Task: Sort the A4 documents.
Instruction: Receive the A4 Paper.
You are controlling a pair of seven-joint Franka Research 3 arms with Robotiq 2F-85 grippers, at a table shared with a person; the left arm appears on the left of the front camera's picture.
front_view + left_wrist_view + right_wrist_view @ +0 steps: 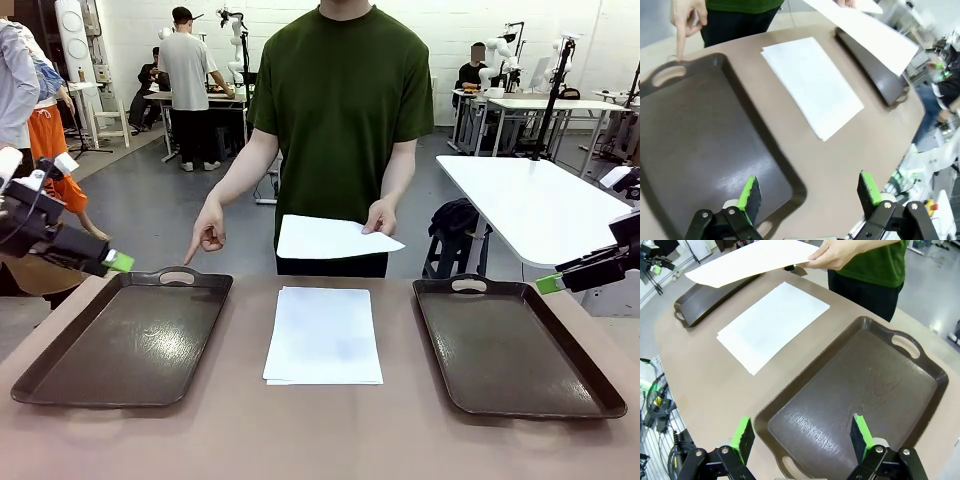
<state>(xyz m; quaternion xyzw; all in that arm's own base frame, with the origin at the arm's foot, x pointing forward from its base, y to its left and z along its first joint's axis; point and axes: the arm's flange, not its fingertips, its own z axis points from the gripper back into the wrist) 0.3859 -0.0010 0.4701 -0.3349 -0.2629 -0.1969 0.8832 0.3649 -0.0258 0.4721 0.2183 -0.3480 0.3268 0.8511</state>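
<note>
White A4 documents (323,335) lie stacked on the worktop (320,430) between the left tray (130,340) and right tray (510,345). One hand (380,215) of the person holds a further sheet (335,238) above the stack. The other hand (208,232) points its index finger down at the left tray's handle. The left end effector (807,192) and right end effector (800,435) hover spread and empty, each at its tray's near edge.

**Room and blocks**

Wide open over the left tray (125,340), lower left, and the right tray (515,345), lower right. Bare table (320,440) along the bottom. Blocked at top middle by a held sheet (335,238) above the paper stack (323,335), and by a pointing hand (208,232) at the left tray's far handle.
</note>
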